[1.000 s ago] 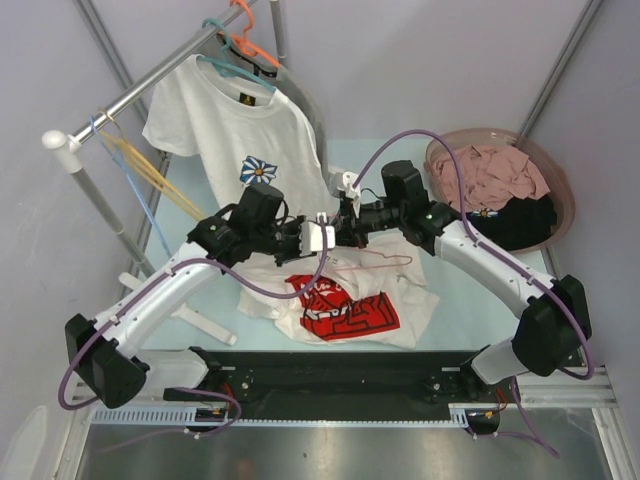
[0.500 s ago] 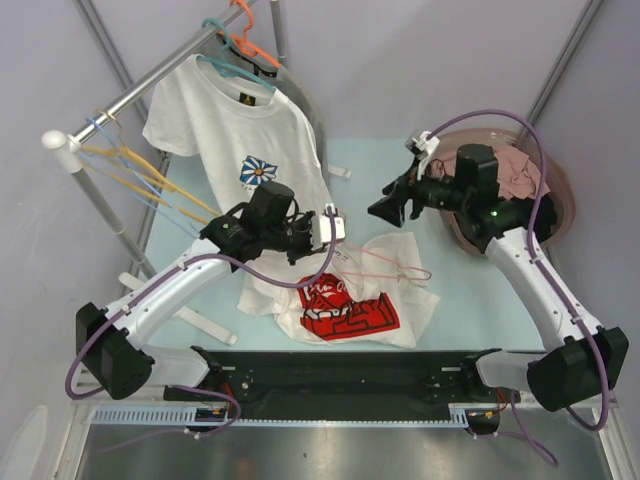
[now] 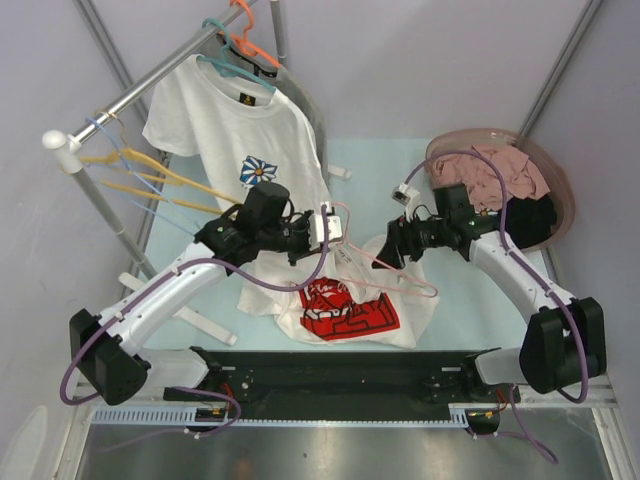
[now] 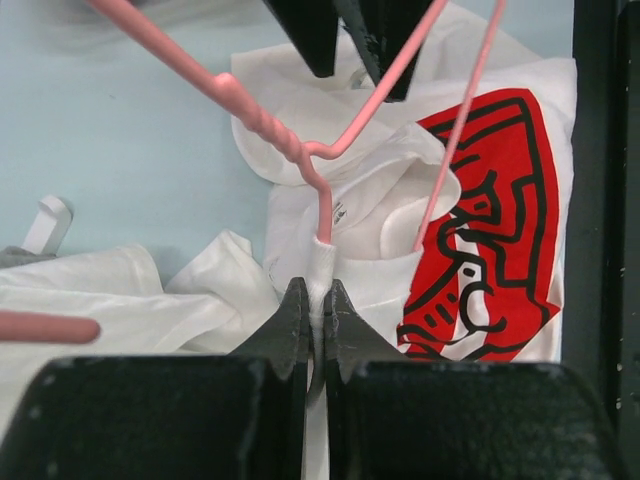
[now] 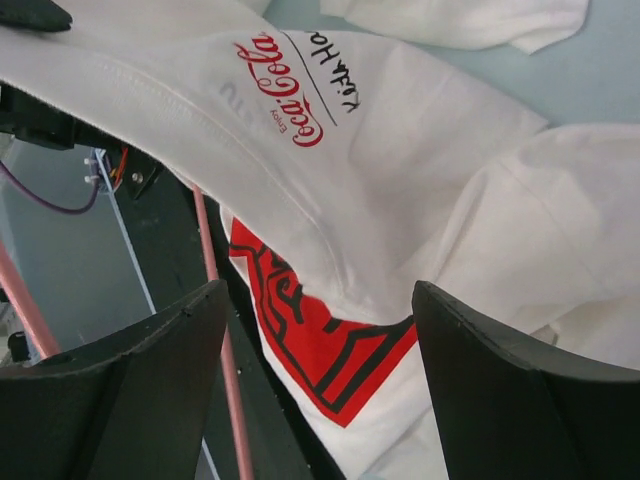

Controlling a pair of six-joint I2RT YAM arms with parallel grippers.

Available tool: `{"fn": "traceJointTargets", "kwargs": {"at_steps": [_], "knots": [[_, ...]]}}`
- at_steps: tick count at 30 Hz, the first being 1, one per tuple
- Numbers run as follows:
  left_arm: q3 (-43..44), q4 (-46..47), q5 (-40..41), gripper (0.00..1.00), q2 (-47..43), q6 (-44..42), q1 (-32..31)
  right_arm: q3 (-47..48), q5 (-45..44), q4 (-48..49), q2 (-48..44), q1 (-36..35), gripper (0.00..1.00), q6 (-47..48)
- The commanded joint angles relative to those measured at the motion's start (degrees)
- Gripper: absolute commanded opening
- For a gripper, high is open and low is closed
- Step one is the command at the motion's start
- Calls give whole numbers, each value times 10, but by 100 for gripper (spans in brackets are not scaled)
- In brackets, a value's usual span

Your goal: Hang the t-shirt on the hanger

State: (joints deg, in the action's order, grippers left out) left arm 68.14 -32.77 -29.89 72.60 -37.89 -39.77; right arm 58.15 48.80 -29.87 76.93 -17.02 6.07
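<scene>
The white t-shirt [image 3: 350,315] with its red print lies crumpled on the table in front of the arms. The thin pale-pink hanger [image 3: 430,290] slants above it, hook end up at the left. My left gripper [image 3: 328,226] is shut on that hook end; in the left wrist view the hanger [image 4: 265,125] runs down into my left gripper [image 4: 320,295], where a white piece covers the wire. My right gripper [image 3: 388,248] stands open just above the t-shirt [image 5: 430,150]. The red print lies between its fingertips [image 5: 520,390], and the hanger wire [image 5: 212,290] passes beside them, untouched.
A rail [image 3: 130,95] at the back left carries a daisy-print t-shirt [image 3: 235,130] on a teal hanger, plus orange and yellow hangers [image 3: 150,180]. A round basin [image 3: 555,180] of clothes stands at the back right. The black base bar [image 3: 330,365] runs along the front.
My right gripper let go of the hanger, opened, swung toward the basin and came back over the t-shirt. My left gripper closed on the hook end and now holds the hanger alone.
</scene>
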Motion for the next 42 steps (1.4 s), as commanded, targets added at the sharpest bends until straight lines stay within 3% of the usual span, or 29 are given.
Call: {"fn": "traceJointTargets", "kwargs": {"at_steps": [1,6,9,12,15,16,18,19,21,27,32,36,42], "knots": [[16,43,23,0,1,73,7,-13,31,-2,-5,60,79,4],[16,71,93,0,33,162,16,-12,39,25,-30,265,77,-37],[19,90,155,0,54,208,19,-12,-17,23,-82,305,75,-72],[30,97,206,0,74,245,23,-12,-104,-24,-142,299,67,-111],[39,95,225,0,89,266,27,-15,-225,-50,-192,198,68,-117],[43,93,227,0,93,272,28,-18,-256,-47,-203,127,70,-116],[52,90,228,0,101,286,32,-34,-351,-23,-221,53,71,-121],[52,92,229,0,108,291,33,-38,-390,-15,-220,-21,69,-131],[59,93,229,0,114,306,37,-39,-487,-4,-203,-83,68,-159],[58,109,239,0,116,318,39,-64,-504,89,-156,-169,75,-172],[57,117,237,0,112,335,40,-64,-540,148,-99,-210,75,-222],[53,117,236,0,105,341,40,-64,-572,162,-70,-267,75,-211],[53,111,228,0,92,355,42,-66,-594,156,6,-267,79,-215]]}}
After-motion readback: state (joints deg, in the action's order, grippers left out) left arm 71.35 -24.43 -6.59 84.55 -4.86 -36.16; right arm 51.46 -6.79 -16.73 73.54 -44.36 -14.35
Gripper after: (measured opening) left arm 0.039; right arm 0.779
